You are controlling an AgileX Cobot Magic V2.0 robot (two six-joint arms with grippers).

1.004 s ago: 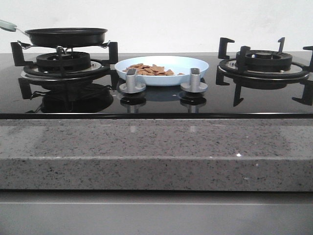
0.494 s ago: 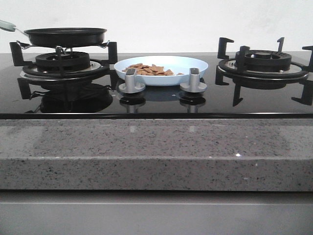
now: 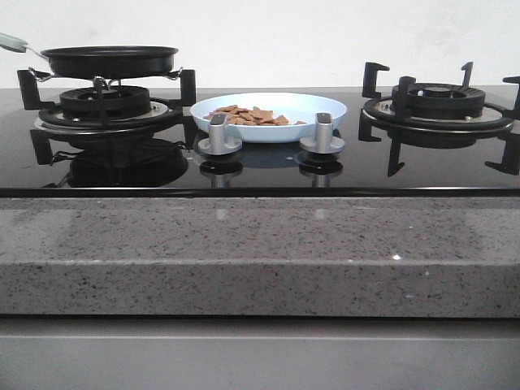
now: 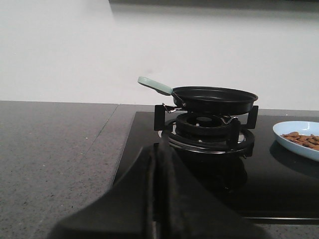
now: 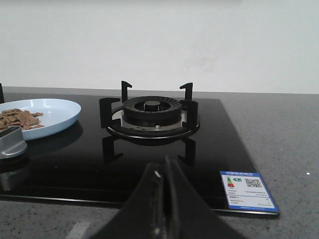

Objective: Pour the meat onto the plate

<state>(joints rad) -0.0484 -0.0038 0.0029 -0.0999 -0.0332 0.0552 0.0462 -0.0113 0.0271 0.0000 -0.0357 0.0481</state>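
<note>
Front view showing, largest first: grey speckled worktop [image 3: 260,252] filling the foreground, carrying a black glass hob [image 3: 260,166]. Sitting on the hob: left burner [image 3: 106,106] and right burner [image 3: 437,104], each ringed by black pan supports. Resting on the left burner: black pan [image 3: 110,58], looking level, pale green handle [image 3: 11,41] pointing off to the left. Lying between the burners, flat on the glass: pale blue plate [image 3: 309,110]. Heaped on the plate's left half: meat [image 3: 248,116], small reddish-brown slices, all inside the rim. Standing just in front of the plate: two silver knobs, left knob [image 3: 218,134] and right knob [image 3: 322,132], partly hiding the plate's near edge.

Left wrist view showing the left hand [image 4: 158,199], dark fingers pressed together, closed on nothing, hovering over the hob's near edge, well apart from the pan [image 4: 214,98]. Plate [image 4: 299,144] and meat [image 4: 301,139] peeking in at the side.

Right wrist view showing the right hand [image 5: 162,204], fingers likewise closed together and gripping nothing, hanging above the hob in front of the right burner [image 5: 150,112]. Lying just beside it on the glass: blue-edged sticker [image 5: 247,191]. Plate [image 5: 60,112] with meat [image 5: 17,119] lying beyond one knob [image 5: 11,141].
</note>
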